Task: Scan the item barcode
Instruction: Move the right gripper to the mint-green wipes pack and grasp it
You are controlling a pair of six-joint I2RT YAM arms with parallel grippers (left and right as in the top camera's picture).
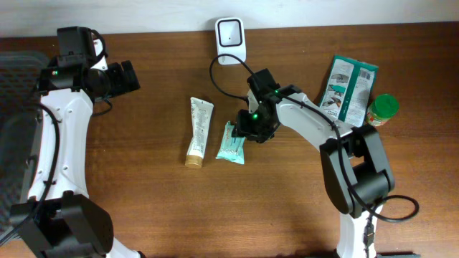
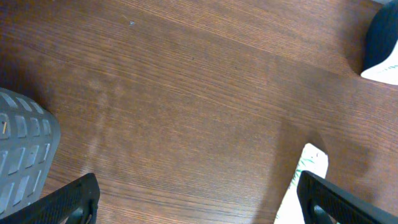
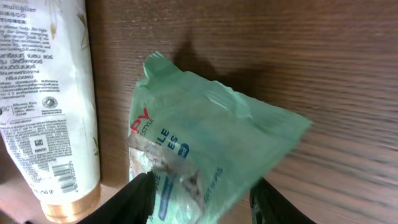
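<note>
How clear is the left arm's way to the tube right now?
Probably clear, yes. The left end effector is open and holds nothing, with bare table between it and the tube. The right end effector is at the green packet on the tube's far side, not over it.

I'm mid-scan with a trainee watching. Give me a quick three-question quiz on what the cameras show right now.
1. True or false: the right gripper has its jaws on either side of the green packet.
2. What lies on the table beside the packet, on the left arm's side? A) a tube B) a spoon C) a cup
3. Fill in: the left gripper is ____ and holds nothing.
Key: 1 true; 2 A; 3 open.
</note>
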